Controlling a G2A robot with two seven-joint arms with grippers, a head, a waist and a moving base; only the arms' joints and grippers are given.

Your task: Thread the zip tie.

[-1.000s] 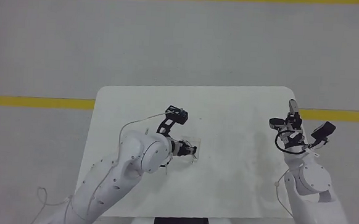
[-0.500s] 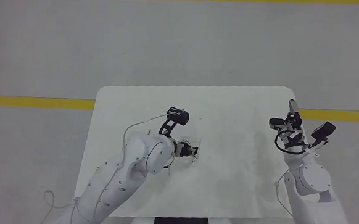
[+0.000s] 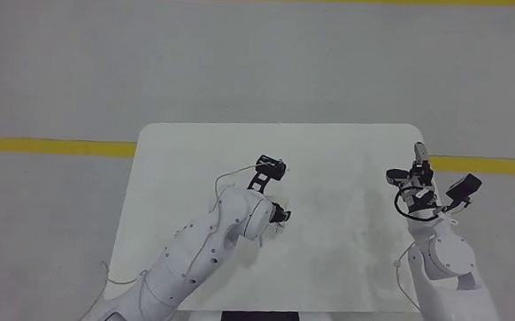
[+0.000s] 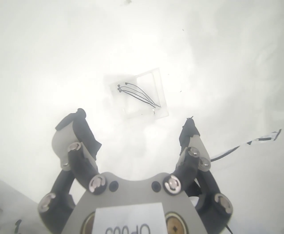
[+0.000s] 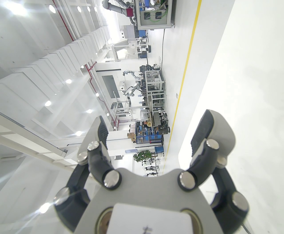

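Black zip ties (image 4: 137,94) lie in a clear tray (image 4: 163,112) on a white table (image 4: 66,55); both my pincers are empty.
My left pincer (image 4: 135,116) hangs near the tray, fingers spread wide, gripping nothing. My right pincer (image 5: 153,116) is well apart from the tray, by the table's edge, likewise spread wide.
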